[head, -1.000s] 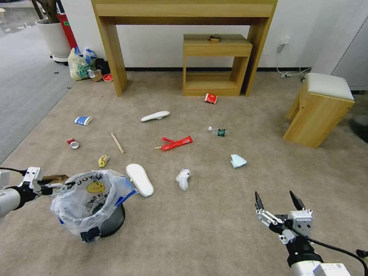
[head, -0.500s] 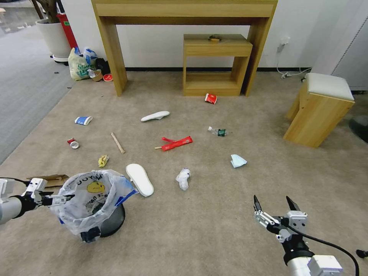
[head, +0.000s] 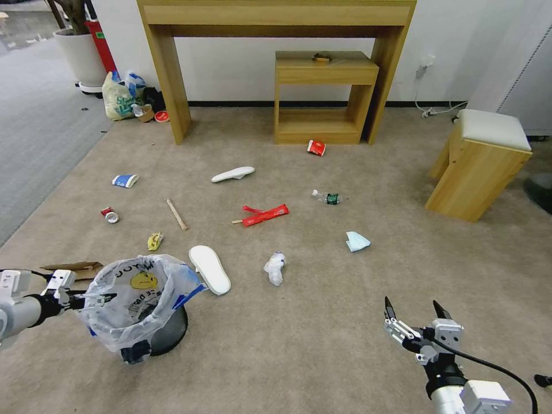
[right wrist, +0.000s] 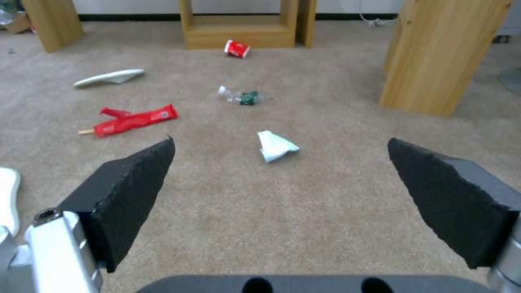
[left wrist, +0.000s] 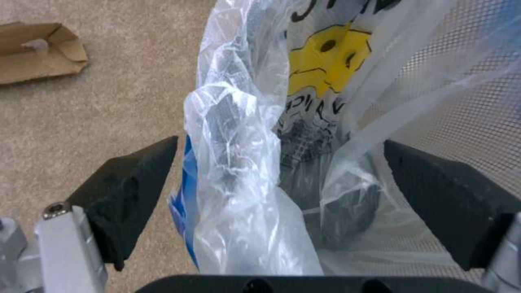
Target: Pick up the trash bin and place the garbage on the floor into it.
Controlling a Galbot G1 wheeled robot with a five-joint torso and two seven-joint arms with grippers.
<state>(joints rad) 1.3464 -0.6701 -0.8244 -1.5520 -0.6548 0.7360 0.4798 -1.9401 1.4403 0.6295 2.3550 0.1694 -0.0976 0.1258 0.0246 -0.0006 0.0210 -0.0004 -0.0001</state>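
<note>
The trash bin (head: 144, 307), black with a crinkly clear liner and yellow smiley, stands on the beige floor (head: 322, 345) at near left. My left gripper (head: 95, 299) is open at its left rim; in the left wrist view the liner's edge (left wrist: 239, 154) lies between the jaws, untouched by the pads. My right gripper (head: 411, 303) hangs open over bare carpet at near right. Garbage lies scattered: a white insole (head: 209, 269), tissue (head: 275, 268), red wrapper (head: 264, 214), bottle (head: 328, 198), stick (head: 176, 214), can (head: 110, 215), cardboard (head: 72, 267).
A tall wooden table (head: 167, 69) and a low shelf (head: 325, 98) stand at the back wall. A padded stool (head: 483, 167) is at the right. A yellowish-green tied bag (head: 121, 98) and a plant pot (head: 83, 57) sit back left beside grey carpet (head: 34, 144).
My left gripper has dropped lower and moved right, onto the bin's left rim. My right gripper has sunk a little and drawn back toward me.
</note>
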